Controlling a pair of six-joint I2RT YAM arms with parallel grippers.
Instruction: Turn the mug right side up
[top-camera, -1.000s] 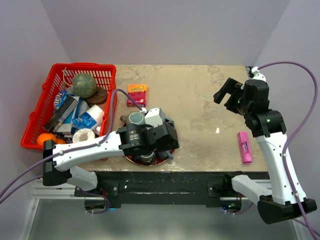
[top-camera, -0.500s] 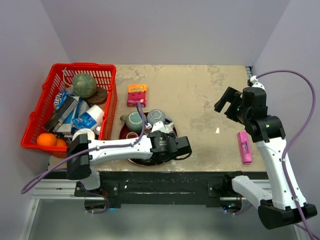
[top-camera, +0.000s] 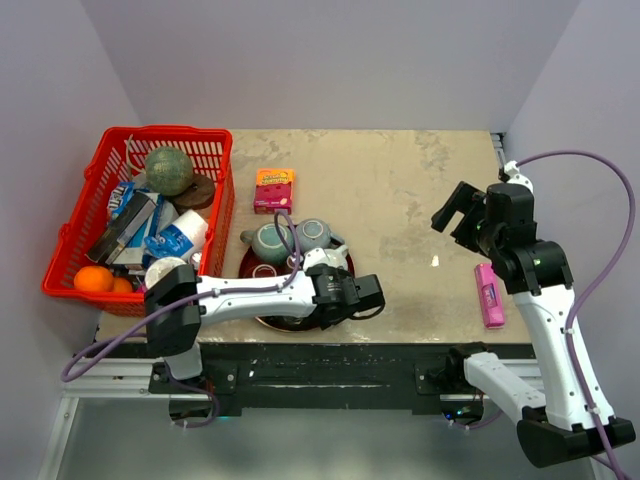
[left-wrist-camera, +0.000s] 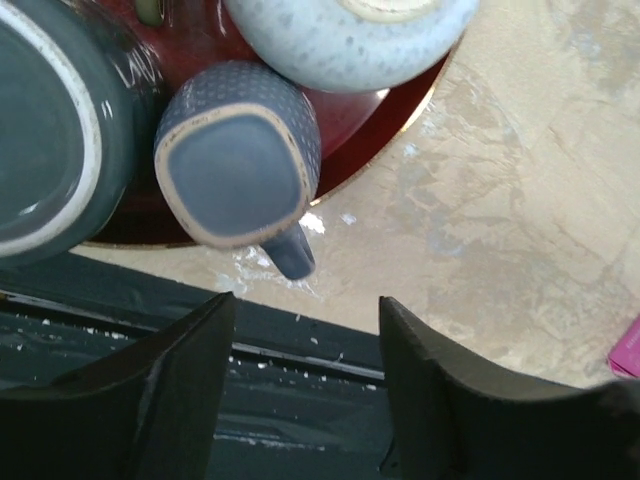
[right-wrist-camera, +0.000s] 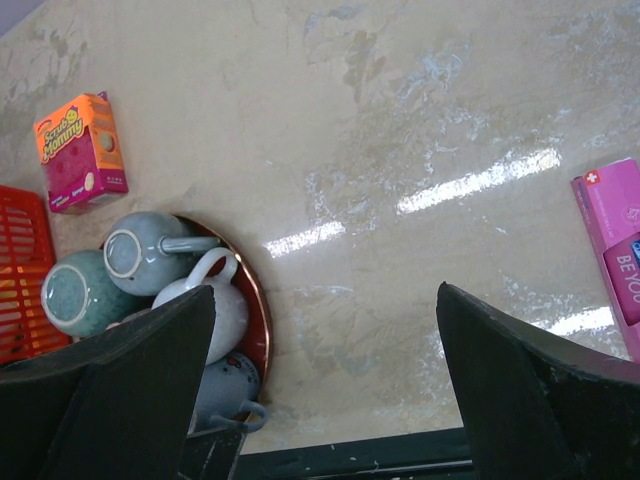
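Just ahead of the left gripper, whose jaws stood apart and empty, the mug sat upside down (handle toward the fingers) on the red tray.

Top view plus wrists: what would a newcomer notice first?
The crowded red basket at the table's left, heaped with clutter. Then the left gripper, fingers open, hovering over an upside-down blue mug on the dark red tray at the near edge. The right gripper hangs open at the right, near a pink box.
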